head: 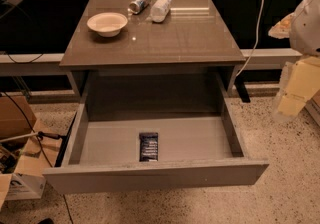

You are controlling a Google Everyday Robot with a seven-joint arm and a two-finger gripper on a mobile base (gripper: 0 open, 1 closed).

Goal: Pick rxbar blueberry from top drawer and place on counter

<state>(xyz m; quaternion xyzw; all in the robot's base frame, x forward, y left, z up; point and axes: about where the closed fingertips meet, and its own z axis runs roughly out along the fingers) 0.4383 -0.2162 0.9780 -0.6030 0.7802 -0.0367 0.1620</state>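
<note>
Counter [190, 38]: the front and right of the glossy top are bare, so we judge there is room to set the bar down.

Top drawer [200, 140]: pulled fully out below the counter, its floor open from above. We take this as ready for a top-down reach.

White bowl [107, 23] sits at the back left. The clear bottle [161, 8] and the silver-blue can [139, 3] lie on their sides at the back, near each other. None of them is part of the task.

Rxbar blueberry [148, 146]: lies flat on the drawer floor, near the front panel and about mid-width, long axis front to back.

Arm [307, 23]: at the right frame edge, beside the cabinet and hanging downward. The gripper [292, 99] is well apart from the bar and outside the drawer. It is wide open. It holds nothing we can see, and the pick is not yet begun.
</note>
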